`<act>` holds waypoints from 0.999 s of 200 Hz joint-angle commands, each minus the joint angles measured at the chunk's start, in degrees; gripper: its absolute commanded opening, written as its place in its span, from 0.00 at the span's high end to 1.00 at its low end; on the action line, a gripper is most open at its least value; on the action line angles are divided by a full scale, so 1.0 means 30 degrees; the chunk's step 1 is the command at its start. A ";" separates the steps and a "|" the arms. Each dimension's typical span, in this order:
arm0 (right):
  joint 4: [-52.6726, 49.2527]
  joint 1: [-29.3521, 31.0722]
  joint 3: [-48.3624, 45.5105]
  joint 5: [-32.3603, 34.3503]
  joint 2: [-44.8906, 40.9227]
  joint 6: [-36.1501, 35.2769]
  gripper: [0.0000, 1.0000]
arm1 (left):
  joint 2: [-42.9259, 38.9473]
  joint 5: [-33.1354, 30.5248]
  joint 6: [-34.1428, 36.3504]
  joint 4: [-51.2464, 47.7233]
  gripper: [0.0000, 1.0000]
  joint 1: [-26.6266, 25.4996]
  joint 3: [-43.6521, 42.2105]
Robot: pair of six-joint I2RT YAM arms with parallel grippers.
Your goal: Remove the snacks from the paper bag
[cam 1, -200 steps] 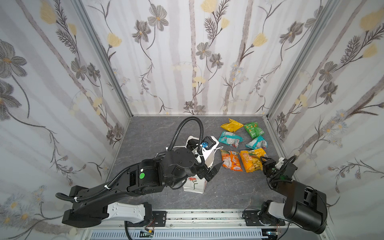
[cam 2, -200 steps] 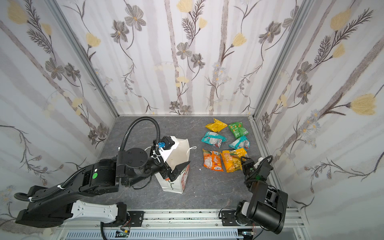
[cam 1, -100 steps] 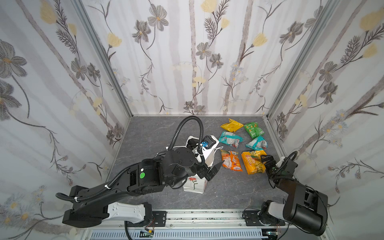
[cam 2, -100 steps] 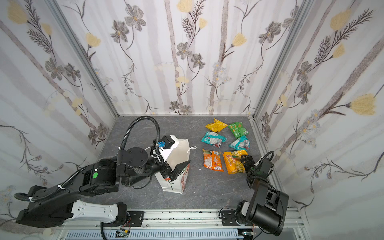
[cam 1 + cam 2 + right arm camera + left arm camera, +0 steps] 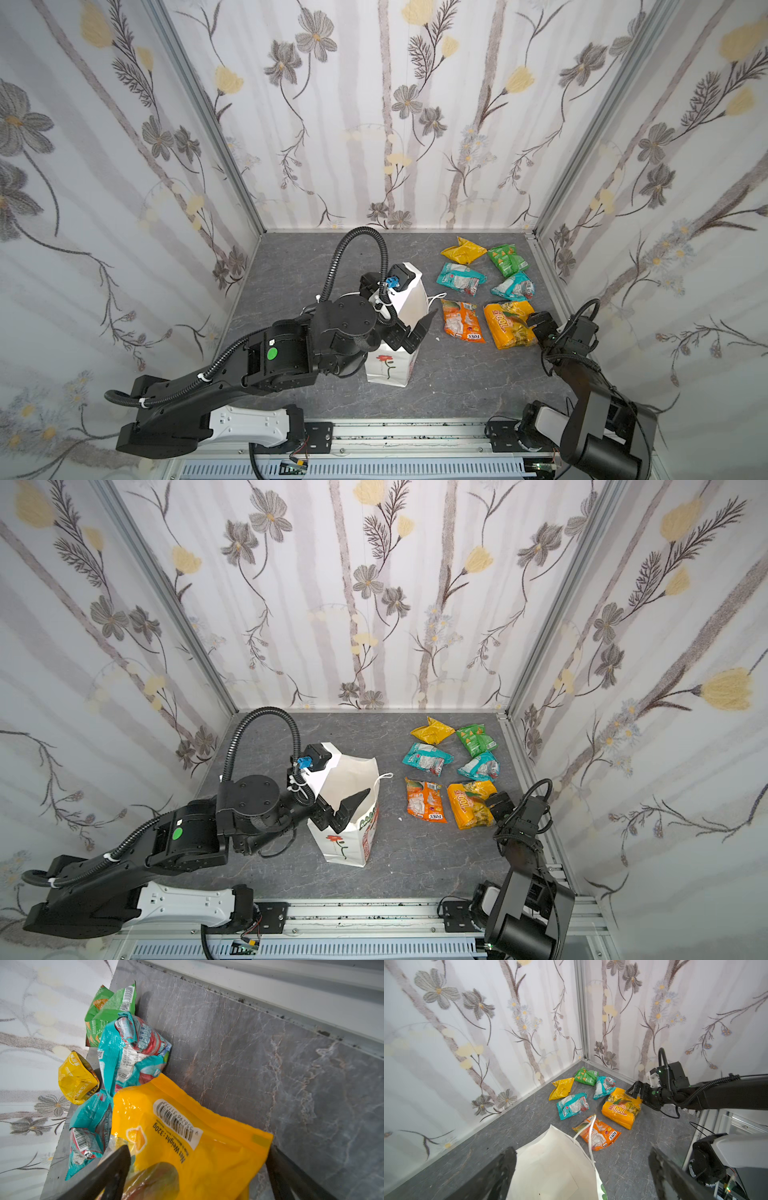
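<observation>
At the centre of a top view the left gripper (image 5: 340, 808) gapes over the white paper bag (image 5: 349, 845), while right of centre the right gripper (image 5: 492, 804) stands open astride an orange packet (image 5: 467, 808).

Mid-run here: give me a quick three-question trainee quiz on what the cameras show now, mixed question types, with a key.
1. How many crinkly foil snack packets lie on the grey stone-look table?
2. True or false: the tall white paper bag with the red flower print lies flat on its side.
3. Which packet is nearest the right end effector?
A. small yellow foil packet
B. green foil packet
C. large orange foil packet

Key: 1. six; 2. false, it stands upright; 3. C.
</observation>
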 commanded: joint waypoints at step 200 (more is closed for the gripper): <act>0.8674 1.1623 0.1394 0.9727 -0.2763 -1.1748 0.01 | -0.4008 0.1905 -0.4035 0.0432 0.00 1.5643 -0.6296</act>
